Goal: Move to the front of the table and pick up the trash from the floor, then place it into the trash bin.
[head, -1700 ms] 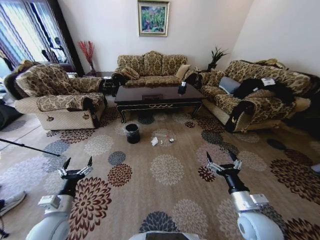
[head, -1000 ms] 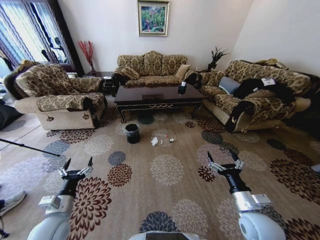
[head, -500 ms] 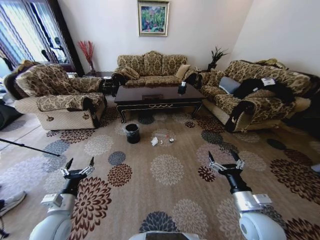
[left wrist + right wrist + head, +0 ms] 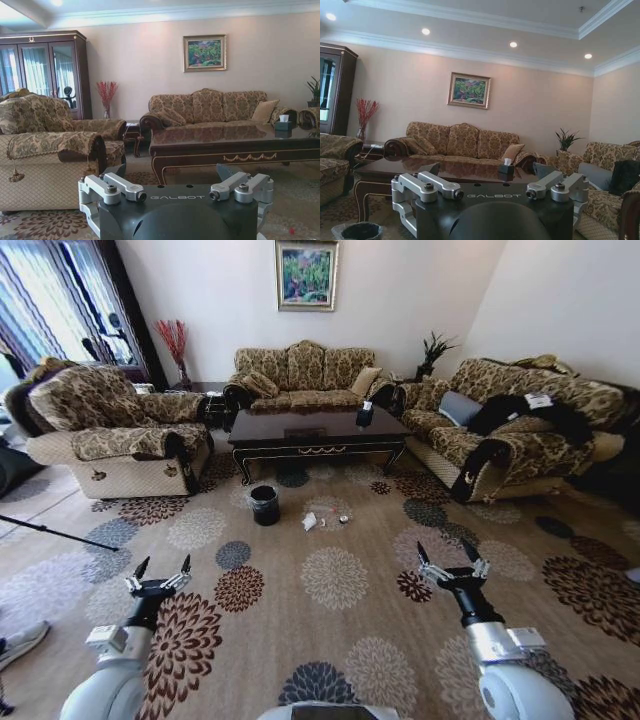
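From the head view we see the long dark shiny wooden desk (image 4: 316, 430) far ahead. The small round black trash bin (image 4: 265, 506) stands on the flowery carpet (image 4: 330, 580) in front of it. The crumpled white paper trash (image 4: 310, 522) lies just beside the bin. Our left gripper (image 4: 161, 578) and right gripper (image 4: 449, 564) point level ahead, held well up, jaws wide, holding nothing.

From the left wrist view we see the desk's (image 4: 235, 142) gold trim.

From the right wrist view we see the bin (image 4: 359, 231) near the desk's (image 4: 395, 170) leg.
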Robot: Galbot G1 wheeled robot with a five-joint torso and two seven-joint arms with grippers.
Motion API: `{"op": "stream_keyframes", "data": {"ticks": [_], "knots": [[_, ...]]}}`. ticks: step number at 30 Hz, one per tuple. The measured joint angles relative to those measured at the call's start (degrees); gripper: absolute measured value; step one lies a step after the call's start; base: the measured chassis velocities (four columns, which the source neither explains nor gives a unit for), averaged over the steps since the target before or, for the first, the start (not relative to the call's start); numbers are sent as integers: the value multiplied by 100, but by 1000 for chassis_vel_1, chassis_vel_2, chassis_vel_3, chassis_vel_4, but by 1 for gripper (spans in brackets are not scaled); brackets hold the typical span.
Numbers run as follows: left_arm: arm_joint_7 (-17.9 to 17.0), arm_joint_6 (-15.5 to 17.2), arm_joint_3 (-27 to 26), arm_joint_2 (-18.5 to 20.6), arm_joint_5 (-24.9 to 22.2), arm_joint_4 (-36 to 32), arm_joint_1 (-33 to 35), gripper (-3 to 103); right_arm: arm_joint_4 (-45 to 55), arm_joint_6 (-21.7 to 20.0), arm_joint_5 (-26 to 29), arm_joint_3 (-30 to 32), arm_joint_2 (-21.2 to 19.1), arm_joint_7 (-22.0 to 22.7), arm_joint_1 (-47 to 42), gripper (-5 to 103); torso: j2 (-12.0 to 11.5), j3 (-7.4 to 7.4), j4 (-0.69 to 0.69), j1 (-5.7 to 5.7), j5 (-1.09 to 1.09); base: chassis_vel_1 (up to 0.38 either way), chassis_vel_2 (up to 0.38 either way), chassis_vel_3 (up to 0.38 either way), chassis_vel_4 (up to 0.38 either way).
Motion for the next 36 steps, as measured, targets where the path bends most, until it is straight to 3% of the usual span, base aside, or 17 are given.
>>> {"op": "stream_keyframes", "data": {"ticks": [36], "knots": [[2,12,-79,-225,210,-227,90,100,-130,175,-243,-93,71,-29,-17,100,-1019,-574,0,-449,0,0,0,0,0]]}}
